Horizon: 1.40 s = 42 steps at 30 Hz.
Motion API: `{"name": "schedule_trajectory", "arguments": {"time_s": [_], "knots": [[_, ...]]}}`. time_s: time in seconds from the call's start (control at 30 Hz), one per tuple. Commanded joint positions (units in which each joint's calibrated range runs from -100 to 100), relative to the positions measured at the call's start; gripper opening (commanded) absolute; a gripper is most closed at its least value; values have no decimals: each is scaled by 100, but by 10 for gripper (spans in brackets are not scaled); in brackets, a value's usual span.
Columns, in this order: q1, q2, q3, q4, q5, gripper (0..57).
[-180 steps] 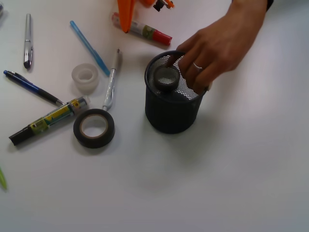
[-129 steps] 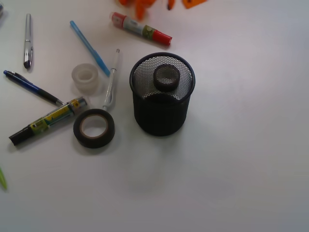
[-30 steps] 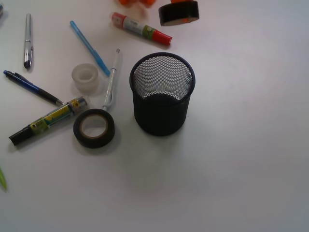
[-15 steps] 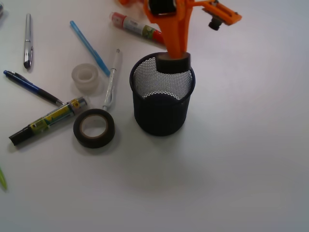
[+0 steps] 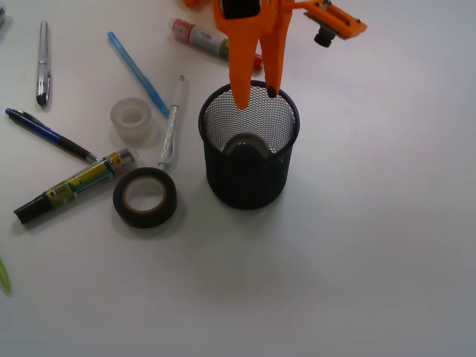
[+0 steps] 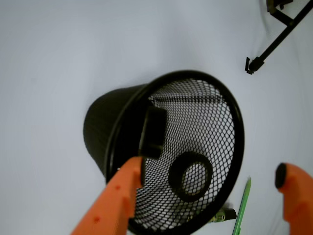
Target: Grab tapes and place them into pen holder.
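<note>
White table (image 5: 372, 245): three tapes (image 5: 145, 197), one holder (image 5: 249, 175).

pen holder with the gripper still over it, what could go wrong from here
The gripper hangs open with its fingers at the rim of the pen holder. A sideways pull-out could catch the rim and tip the cup. The dark grey tape already lies inside. The black tape and white tape sit among pens, so a grab there may nudge the silver pen.

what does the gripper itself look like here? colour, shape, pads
The gripper is bright orange plastic with two long tapered fingers. Small black pads sit at the tips, seen in the wrist view. A black part sits at its top, and an orange side bracket carries a small black piece.
</note>
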Motion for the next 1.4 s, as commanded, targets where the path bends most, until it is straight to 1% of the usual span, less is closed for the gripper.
{"name": "schedule_trajectory", "arguments": {"time_s": [0.0,0.1,0.17,0.27,0.37,0.47,0.53,0.6,0.7,0.87,1.0,1.37], "knots": [[-29,-64,-340,38,5,309],[173,-302,-702,563,15,309],[502,-532,-1155,1271,39,309],[1212,-702,-1916,2234,234,309],[2117,-685,-2324,2951,269,309],[2946,-413,-2215,3345,5,309],[3260,-47,-1989,3380,-249,309],[3320,386,-1853,3380,-464,309],[3201,1126,-1853,3284,-733,309],[2961,2214,-1853,2759,-835,309],[2976,2613,-1835,2724,-991,308],[2819,3183,-1826,1928,-1031,308]]}}
